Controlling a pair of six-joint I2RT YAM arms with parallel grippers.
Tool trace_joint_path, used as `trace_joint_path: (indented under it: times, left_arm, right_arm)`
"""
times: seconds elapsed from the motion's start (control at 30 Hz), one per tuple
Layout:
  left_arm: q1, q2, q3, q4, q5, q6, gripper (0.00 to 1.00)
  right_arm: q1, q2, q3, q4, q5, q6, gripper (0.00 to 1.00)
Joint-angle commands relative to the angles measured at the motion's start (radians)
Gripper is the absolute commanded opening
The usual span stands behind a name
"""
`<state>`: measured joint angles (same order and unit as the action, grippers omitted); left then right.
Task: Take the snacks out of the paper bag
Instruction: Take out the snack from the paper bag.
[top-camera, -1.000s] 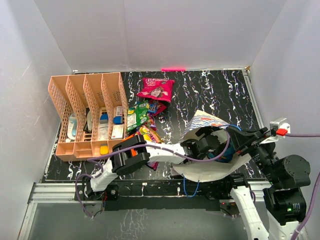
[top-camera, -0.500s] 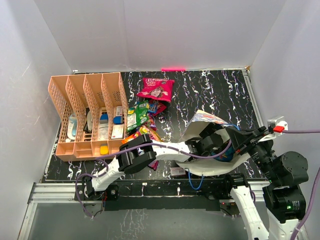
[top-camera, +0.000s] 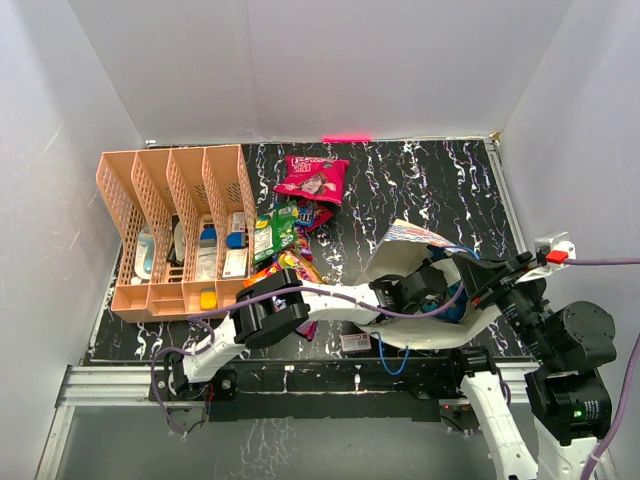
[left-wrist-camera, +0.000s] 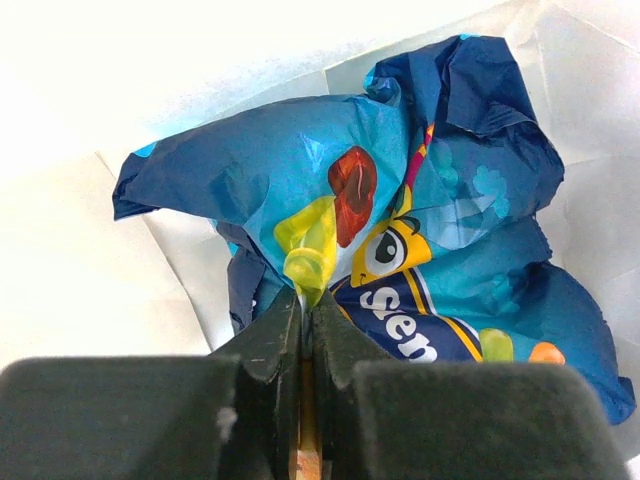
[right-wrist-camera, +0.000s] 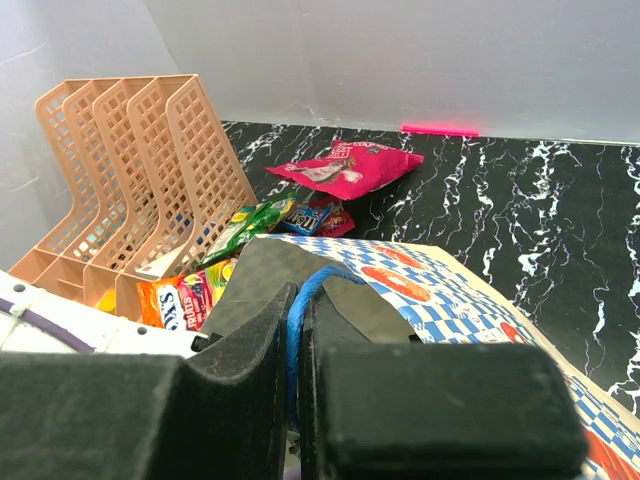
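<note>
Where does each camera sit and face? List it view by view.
Top external: above, behind the arms, looking down on the table; both arms show.
Left wrist: inside the paper bag, facing the blue packet; left gripper pinches it.
Right wrist: high, facing the rack; right gripper clamps the cord handle.
Shared: top and right wrist show the pink packet.

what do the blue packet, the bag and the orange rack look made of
The blue packet looks like thin glossy plastic film, crinkled and glinting. The paper bag is matte paper, creased at folds. The orange rack is probably rigid moulded plastic, latticed.
</note>
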<state>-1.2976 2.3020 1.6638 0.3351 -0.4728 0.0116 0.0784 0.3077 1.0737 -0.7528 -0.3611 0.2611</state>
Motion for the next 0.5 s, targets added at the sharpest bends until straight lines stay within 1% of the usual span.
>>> trace_joint_path:
  times: [0.0, 0.23, 0.47]
  left_arm:
    - [0.012, -0.093, -0.036, -0.067, -0.002, 0.021, 0.0]
    - [-0.001, -0.185, -0.07, -0.086, 0.024, 0.01, 0.0]
    - [-0.037, -0.321, -0.183, -0.051, 0.014, 0.03, 0.0]
  right_arm:
    - [0.004, 0.0, 0.045, 0.078, -0.006, 0.005, 0.08]
    - [0.004, -0.007, 0.043, 0.069, 0.015, 0.0, 0.08]
    - [0.004, -0.016, 0.031, 0.074, 0.057, -0.002, 0.08]
